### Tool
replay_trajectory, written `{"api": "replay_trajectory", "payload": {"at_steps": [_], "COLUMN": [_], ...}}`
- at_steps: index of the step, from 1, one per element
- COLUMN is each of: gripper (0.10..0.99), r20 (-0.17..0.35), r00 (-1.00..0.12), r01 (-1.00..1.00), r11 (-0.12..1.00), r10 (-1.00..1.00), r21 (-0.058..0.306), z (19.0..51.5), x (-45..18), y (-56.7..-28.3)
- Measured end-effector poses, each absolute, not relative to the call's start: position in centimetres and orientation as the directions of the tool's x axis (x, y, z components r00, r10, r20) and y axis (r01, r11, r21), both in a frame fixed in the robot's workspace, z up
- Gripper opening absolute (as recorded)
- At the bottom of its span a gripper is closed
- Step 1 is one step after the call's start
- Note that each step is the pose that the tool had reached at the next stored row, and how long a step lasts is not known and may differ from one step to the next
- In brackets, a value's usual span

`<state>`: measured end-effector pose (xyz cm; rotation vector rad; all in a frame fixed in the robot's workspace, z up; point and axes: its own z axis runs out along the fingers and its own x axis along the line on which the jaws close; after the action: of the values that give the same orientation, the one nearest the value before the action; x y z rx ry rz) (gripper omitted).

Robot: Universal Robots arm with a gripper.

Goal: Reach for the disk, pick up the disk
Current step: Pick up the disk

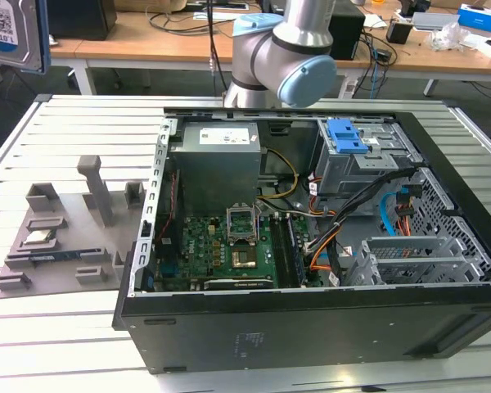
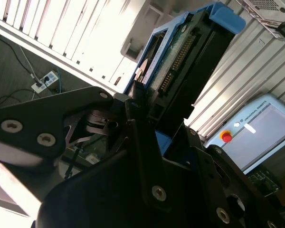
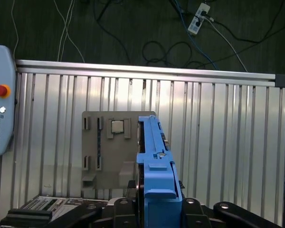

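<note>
Exterior view: the disk (image 1: 12,33) hangs in the air, high above the grey fixture plate (image 1: 61,237). The robot arm (image 1: 282,57) is off to the exterior view's right of the plate. Second wrist view: the gripper (image 2: 149,111) has its black fingers (image 2: 145,152) clamped on the disk's near end. First wrist view: the disk is edge-on with its blue bracket showing, over the plate near the plate's small chip (image 3: 117,126).

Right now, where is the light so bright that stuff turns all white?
In the second wrist view, glare bleaches the table slats beside the disk almost white; in the first wrist view, the far rail shines, and the floor beyond is dark.
</note>
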<state>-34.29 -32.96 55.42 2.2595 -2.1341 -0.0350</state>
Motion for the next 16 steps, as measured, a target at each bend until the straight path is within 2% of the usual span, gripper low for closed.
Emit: {"api": "replay_trajectory", "payload": {"at_steps": [16], "gripper": [0.365], "r20": [0.006], "r00": [0.057], "r01": [-0.998], "r11": [-0.057], "r10": [-0.998], "r21": [0.041], "z": [55.4], "x": [-27.7], "y": [-32.9]}}
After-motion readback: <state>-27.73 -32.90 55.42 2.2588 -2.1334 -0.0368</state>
